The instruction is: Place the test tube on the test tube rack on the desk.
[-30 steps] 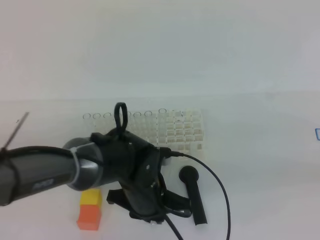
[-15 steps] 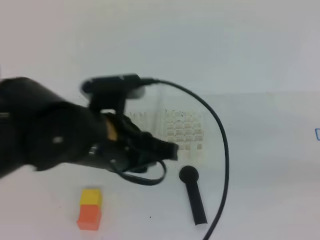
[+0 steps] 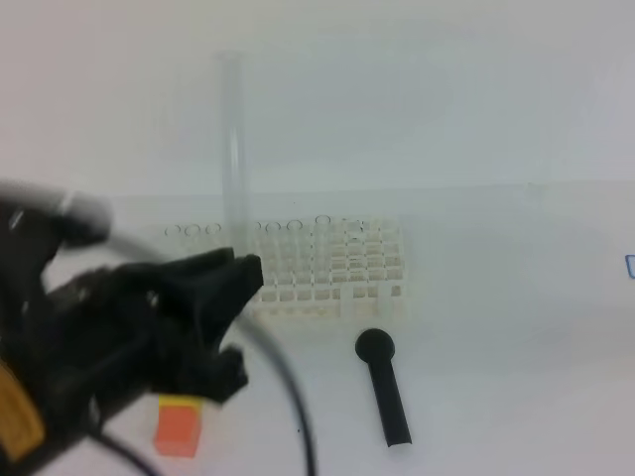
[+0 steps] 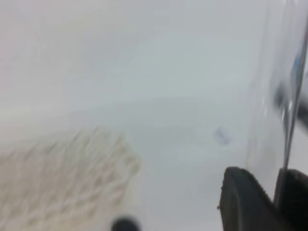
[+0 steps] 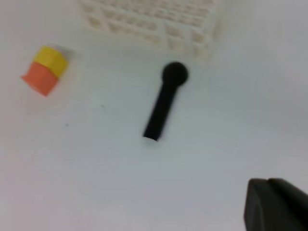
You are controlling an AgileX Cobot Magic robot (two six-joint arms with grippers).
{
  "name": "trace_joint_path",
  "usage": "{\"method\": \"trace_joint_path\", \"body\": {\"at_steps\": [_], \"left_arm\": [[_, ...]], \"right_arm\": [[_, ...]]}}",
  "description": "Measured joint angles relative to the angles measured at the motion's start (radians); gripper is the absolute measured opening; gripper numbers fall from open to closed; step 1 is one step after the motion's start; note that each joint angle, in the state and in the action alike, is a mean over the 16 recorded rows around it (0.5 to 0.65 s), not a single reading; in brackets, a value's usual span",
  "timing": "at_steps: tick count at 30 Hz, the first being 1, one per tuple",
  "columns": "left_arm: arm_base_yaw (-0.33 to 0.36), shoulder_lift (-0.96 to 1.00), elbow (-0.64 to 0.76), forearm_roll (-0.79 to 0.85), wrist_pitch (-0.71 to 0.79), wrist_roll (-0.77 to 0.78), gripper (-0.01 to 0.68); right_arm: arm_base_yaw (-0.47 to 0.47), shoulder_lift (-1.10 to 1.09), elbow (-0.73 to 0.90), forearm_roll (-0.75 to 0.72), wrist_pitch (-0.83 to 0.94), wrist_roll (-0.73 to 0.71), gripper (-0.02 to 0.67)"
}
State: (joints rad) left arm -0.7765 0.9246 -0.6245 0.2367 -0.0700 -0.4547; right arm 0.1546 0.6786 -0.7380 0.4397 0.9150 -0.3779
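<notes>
Plainly, the long, thin, clear glass test tube (image 3: 232,149) stands upright and high above the pale white-grey counter (image 3: 516,297), its lower end pinched in the black fingers of the left gripper (image 3: 236,270), which are closed on it near the front left part of the white plastic grid rack (image 3: 337,260). In the left wrist view the same tube (image 4: 272,96) rises as a blurred clear column just behind one dark finger (image 4: 245,199).

My main worry is the hold itself: the grasp sits low on a tall, smooth tube, so any quick swing could let the glass tilt or slip through. A second risk is aim. The rack's square holes are small, and the tube's rounded end is hidden behind the fingers in the high view, so it could land on a divider instead of in a hole and then skid or topple. The arm's bulk also passes close to the rack's front edge and could nudge it.

The right gripper (image 5: 274,204) hangs well clear at the corner of its own view, its fingers shut and empty, above a black round-headed scoop (image 5: 164,98) and an orange-and-yellow block (image 5: 44,70).

No readable writing or brand shows anywhere; a small blue mark at the counter's far right edge (image 3: 630,265) is too tiny to make out.
</notes>
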Motion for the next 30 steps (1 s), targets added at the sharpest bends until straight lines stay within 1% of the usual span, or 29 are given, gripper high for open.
{"method": "trace_joint_path", "body": {"at_steps": [2, 5, 7, 10, 13, 17, 21, 26, 30], "left_arm": [[0.0, -0.033, 0.099, 0.009, -0.186, 0.013, 0.054], [0.0, -0.059, 0.241, 0.008, -0.466, 0.048, 0.034], [0.0, -0.061, 0.315, 0.002, -0.613, 0.072, 0.034], [0.0, -0.049, 0.396, -0.006, -0.783, 0.107, 0.034], [0.0, -0.027, 0.446, -0.014, -0.899, 0.142, 0.027], [0.0, 0.005, 0.477, -0.016, -0.974, 0.177, 0.02], [0.0, 0.029, 0.481, -0.001, -0.986, 0.185, 0.041], [0.0, 0.048, 0.481, 0.013, -0.996, 0.184, 0.041], [0.0, 0.056, 0.481, 0.018, -0.997, 0.182, 0.054]], "right_arm": [[0.0, 0.0, 0.0, 0.097, -0.01, -0.106, -0.001], [0.0, 0.002, 0.0, 0.267, -0.025, -0.284, -0.001], [0.0, 0.005, 0.0, 0.388, -0.032, -0.406, 0.0], [0.0, 0.018, -0.003, 0.565, -0.026, -0.583, 0.01], [0.002, 0.043, -0.01, 0.723, 0.003, -0.744, 0.046], [0.024, 0.096, -0.024, 0.885, 0.049, -0.909, 0.134], [0.086, 0.167, -0.045, 0.977, 0.064, -1.024, 0.241], [0.225, 0.279, -0.091, 1.035, 0.002, -1.133, 0.368], [0.358, 0.374, -0.141, 1.089, -0.113, -1.22, 0.425]]}}
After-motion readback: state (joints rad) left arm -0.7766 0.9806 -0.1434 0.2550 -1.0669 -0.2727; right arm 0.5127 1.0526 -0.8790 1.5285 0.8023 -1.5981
